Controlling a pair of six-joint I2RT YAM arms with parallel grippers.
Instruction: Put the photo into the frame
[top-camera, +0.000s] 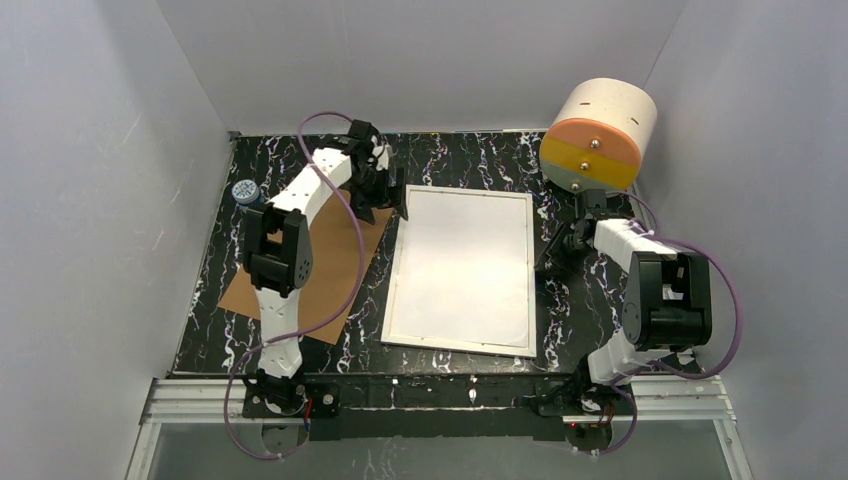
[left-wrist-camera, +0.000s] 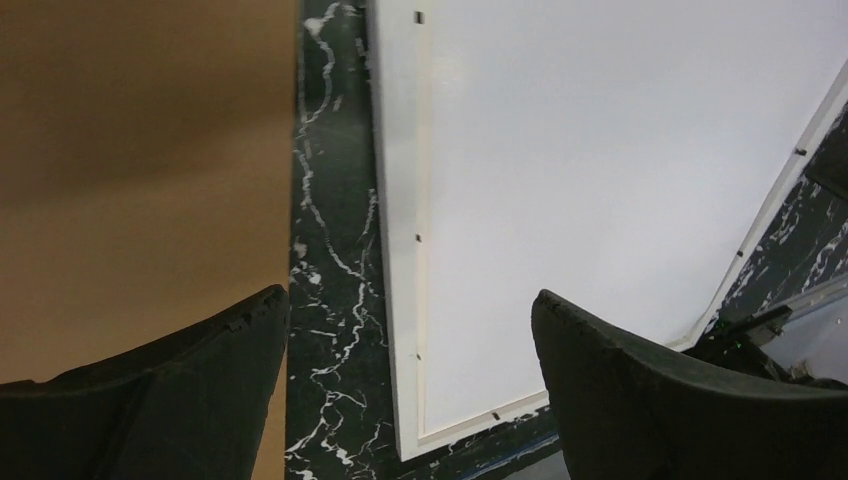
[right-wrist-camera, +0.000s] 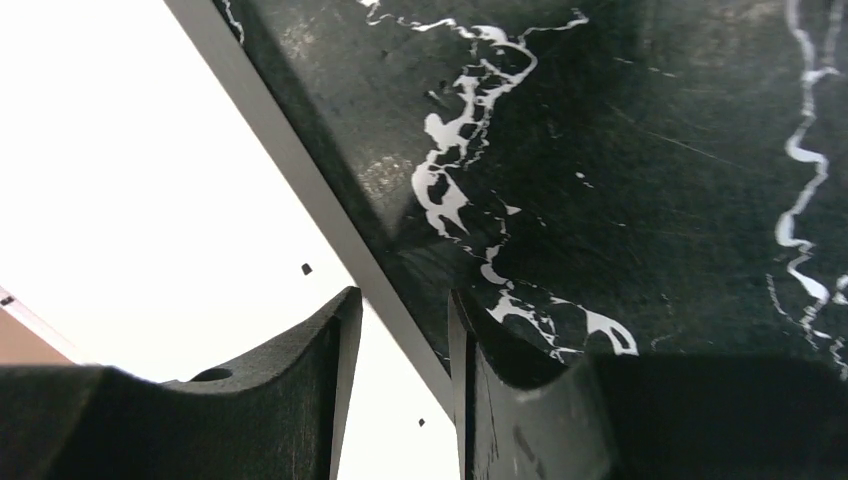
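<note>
The frame (top-camera: 393, 290) lies flat mid-table, narrow white rim up, with a plain white surface (top-camera: 462, 265) filling its recess. The photo's autumn print is not in view. My left gripper (top-camera: 390, 200) is open and empty at the frame's far left corner. In the left wrist view it (left-wrist-camera: 410, 330) straddles the rim (left-wrist-camera: 395, 250) and the bare table. My right gripper (top-camera: 550, 262) is at the frame's right edge. In the right wrist view it (right-wrist-camera: 400, 300) has a narrow gap between its jaws, and the rim (right-wrist-camera: 290, 150) runs through that gap.
A brown backing board (top-camera: 330, 270) lies left of the frame, partly under my left arm, and shows in the left wrist view (left-wrist-camera: 140, 150). A white-and-orange drum (top-camera: 598, 135) stands at the back right. A small blue-capped object (top-camera: 245, 191) sits at the far left edge.
</note>
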